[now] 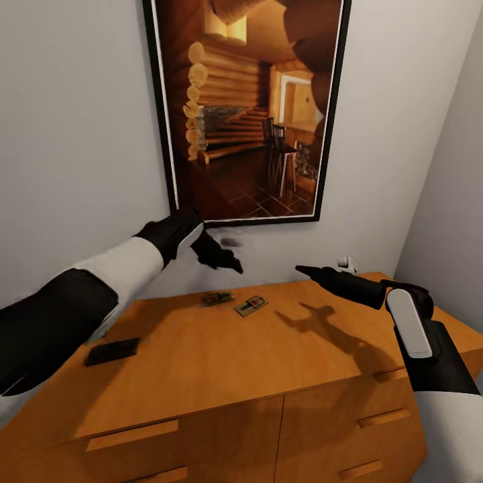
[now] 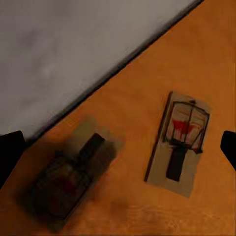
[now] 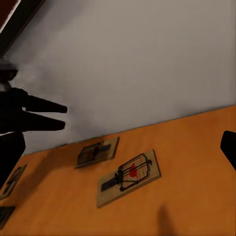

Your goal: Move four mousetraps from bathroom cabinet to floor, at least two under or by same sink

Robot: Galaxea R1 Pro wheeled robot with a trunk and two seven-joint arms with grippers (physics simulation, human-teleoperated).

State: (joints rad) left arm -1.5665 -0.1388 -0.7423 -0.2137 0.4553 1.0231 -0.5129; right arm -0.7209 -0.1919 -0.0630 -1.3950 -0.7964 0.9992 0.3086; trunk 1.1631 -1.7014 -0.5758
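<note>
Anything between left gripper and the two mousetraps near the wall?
No. In the left wrist view, only bare cabinet top lies below the left gripper, with both mousetraps lying unobstructed between its fingertips.

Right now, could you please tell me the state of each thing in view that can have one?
Left tool: hovering above the mousetraps, empty; open or shut unclear.
Right tool: empty, above the cabinet top.
Nearer mousetrap: lying flat on the cabinet top.
Farther mousetrap: lying flat, by the wall.
Cabinet: drawers shut.
Dark flat object: lying flat on the top.
</note>
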